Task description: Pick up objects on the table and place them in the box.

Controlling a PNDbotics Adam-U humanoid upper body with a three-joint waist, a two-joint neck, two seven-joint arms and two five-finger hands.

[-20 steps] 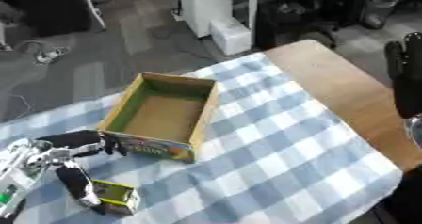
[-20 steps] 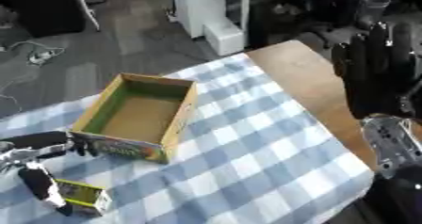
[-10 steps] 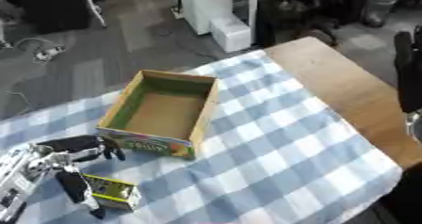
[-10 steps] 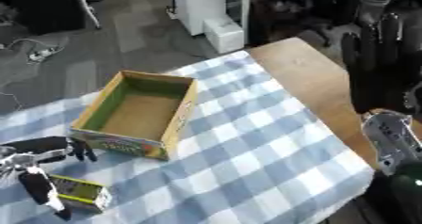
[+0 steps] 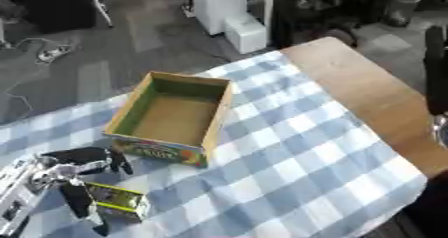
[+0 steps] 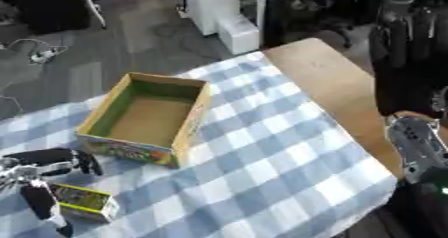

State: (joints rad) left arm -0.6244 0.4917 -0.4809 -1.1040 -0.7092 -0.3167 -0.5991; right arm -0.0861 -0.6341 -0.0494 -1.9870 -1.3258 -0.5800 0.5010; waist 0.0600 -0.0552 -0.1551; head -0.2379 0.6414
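Observation:
An open cardboard box (image 5: 217, 116) with a green inner rim and printed sides stands empty on the checked cloth at centre left. In front of it, at the lower left, lies a small green and yellow package (image 5: 119, 202). My left hand (image 5: 54, 172) hovers over the package's left end, open. One finger points right above the package and another (image 5: 80, 204) reaches down along its left side. My right hand (image 6: 401, 67) stands at the right edge over the bare wood, open with its fingers up, far from both.
A blue and white checked cloth (image 5: 297, 162) covers most of the table. A bare wooden strip (image 5: 359, 92) runs along its right side, and the cloth's corner hangs off at the lower right. Beyond the table are grey floor, a white cabinet (image 5: 229, 12) and cables.
The whole picture has shifted a little, so the camera moved. My left hand stays spread beside the package, and the package and box lie where they were.

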